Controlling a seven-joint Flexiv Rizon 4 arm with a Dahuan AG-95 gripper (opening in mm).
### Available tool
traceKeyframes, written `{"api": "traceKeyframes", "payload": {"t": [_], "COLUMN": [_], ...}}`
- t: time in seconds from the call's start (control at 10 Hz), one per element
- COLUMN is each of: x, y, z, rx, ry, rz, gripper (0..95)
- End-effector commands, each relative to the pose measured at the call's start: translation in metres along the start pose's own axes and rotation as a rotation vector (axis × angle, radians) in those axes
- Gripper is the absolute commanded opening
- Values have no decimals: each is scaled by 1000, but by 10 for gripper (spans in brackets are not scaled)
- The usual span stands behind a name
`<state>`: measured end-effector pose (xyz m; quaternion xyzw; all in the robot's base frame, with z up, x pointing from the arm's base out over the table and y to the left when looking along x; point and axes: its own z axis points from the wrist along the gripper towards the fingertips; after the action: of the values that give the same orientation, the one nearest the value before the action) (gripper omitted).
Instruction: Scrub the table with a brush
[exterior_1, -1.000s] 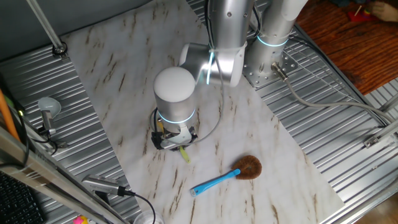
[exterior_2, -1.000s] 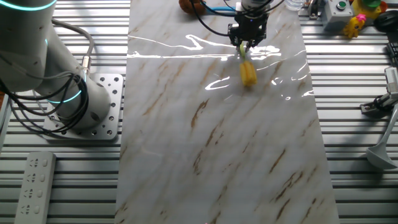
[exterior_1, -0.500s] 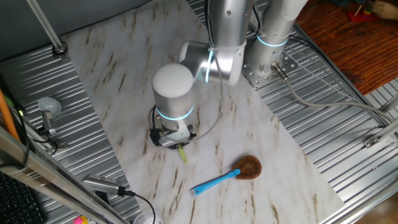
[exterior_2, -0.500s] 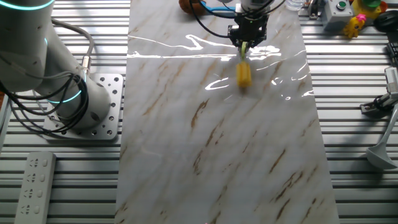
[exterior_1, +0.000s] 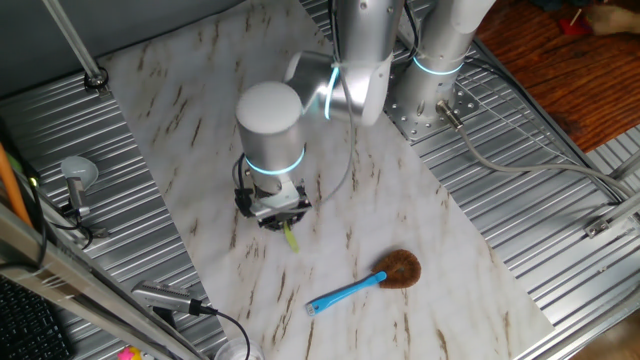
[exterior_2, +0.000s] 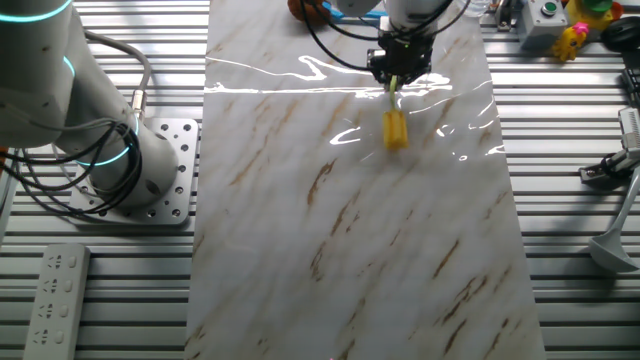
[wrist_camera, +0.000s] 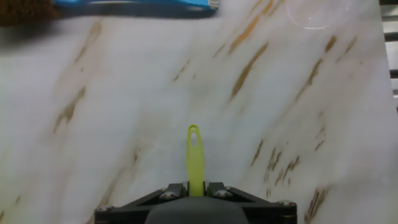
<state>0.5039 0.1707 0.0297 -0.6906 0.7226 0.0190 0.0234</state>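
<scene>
- Nearest to me in one fixed view, a blue-handled brush (exterior_1: 358, 285) lies flat on the table (exterior_1: 190, 90), close to the worktop's near edge, its round brown bristle head pointing toward the right edge. It is apart from the arm and nothing sits between them.
- In the hand view, that blue handle (wrist_camera: 134, 6) shows as a strip along the top, with the marble bare below it.
- Ribbed grey metal panels (exterior_2: 580, 150) flank the marble on both long sides; a power strip (exterior_2: 55, 295) lies on the left panel in the other fixed view.
- The arm (exterior_1: 272, 130) reaches out from its base at the right-hand side and bends down, wrist pointing straight at the surface.
- The gripper (exterior_1: 277, 215) is clamped on the brush (exterior_2: 395, 125), its fingers closed on the thin handle.
- From the other fixed view, the brush hangs below the gripper with the yellow bristle head resting on the marble near the far edge.
- In the hand view the pale yellow-green handle (wrist_camera: 195, 158) sticks out centred between the jaws.
</scene>
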Motion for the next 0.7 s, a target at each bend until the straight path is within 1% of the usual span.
{"api": "traceKeyframes", "payload": {"t": [0.1, 0.2, 0.4, 0.5, 0.7], "x": [8, 14, 21, 24, 25], "y": [1, 2, 6, 9, 11], "z": [-3, -5, -7, -7, -6], "rx": [2, 2, 5, 7, 8], "ry": [1, -4, -14, -17, -13], "rz": [-23, -39, -45, -47, -47], "gripper": [0, 0, 0, 0, 0]}}
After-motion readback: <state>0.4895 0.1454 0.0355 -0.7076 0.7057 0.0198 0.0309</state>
